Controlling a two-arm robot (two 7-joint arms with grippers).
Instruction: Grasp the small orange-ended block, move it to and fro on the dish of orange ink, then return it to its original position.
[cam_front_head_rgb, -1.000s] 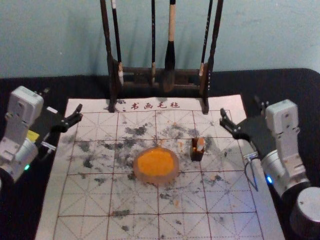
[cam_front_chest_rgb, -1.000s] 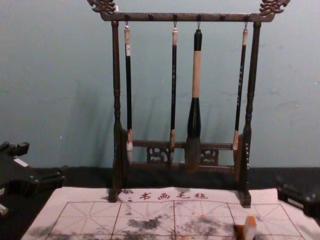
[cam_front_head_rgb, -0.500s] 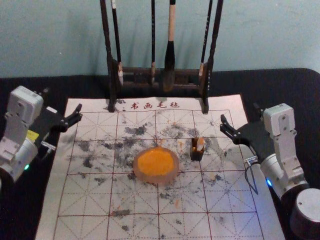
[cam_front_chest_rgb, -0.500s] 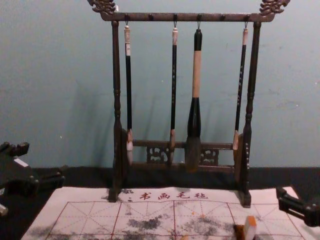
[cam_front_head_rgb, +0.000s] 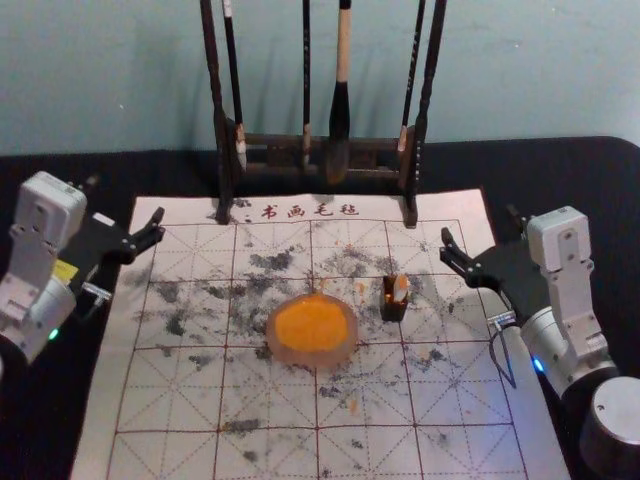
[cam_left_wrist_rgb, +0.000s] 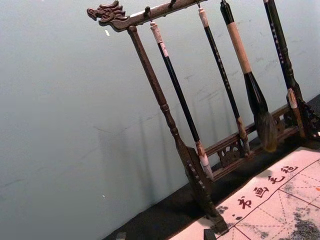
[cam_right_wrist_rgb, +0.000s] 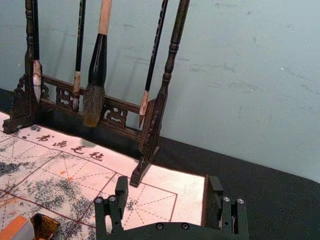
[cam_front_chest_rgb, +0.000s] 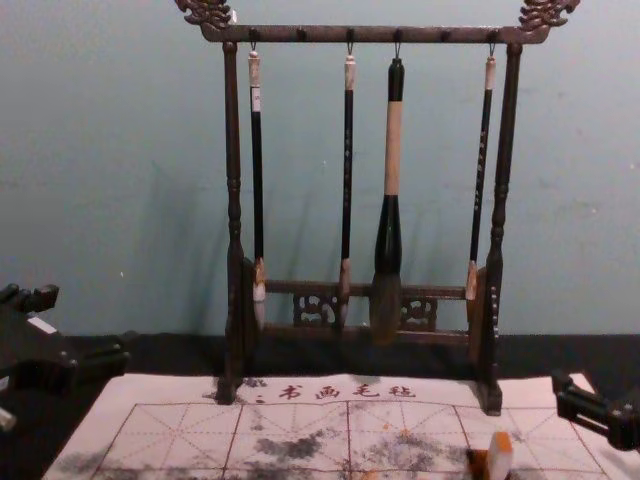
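Right gripper (cam_front_head_rgb: 479, 221) is hanging near the mat's far right corner, fingers spread apart, nothing between them; it's pointing toward the brush rack. Target, the small white block with an orange end (cam_front_head_rgb: 401, 288), is standing in the small dark square holder (cam_front_head_rgb: 392, 312), orange end up, leaning to the holder's right side. Holder is sitting on the white felt mat with red grid lines and dark ink stains (cam_front_head_rgb: 170, 400), right of the round pale dish (cam_front_head_rgb: 312, 361) and slightly farther from the robot. Dish is holding orange ink (cam_front_head_rgb: 312, 325) near mid-mat; no gripper is touching dish or block. Left gripper (cam_front_head_rgb: 126, 197) is idling by the mat's far left corner, fingers apart and empty too. Behind, the dark carved wooden rack (cam_front_chest_rgb: 370, 34) is straddling the mat's far edge with four brushes hanging; the thickest (cam_front_chest_rgb: 393, 190) is showing a tan band. Black table surface (cam_front_head_rgb: 560, 175) is running out past both sides.
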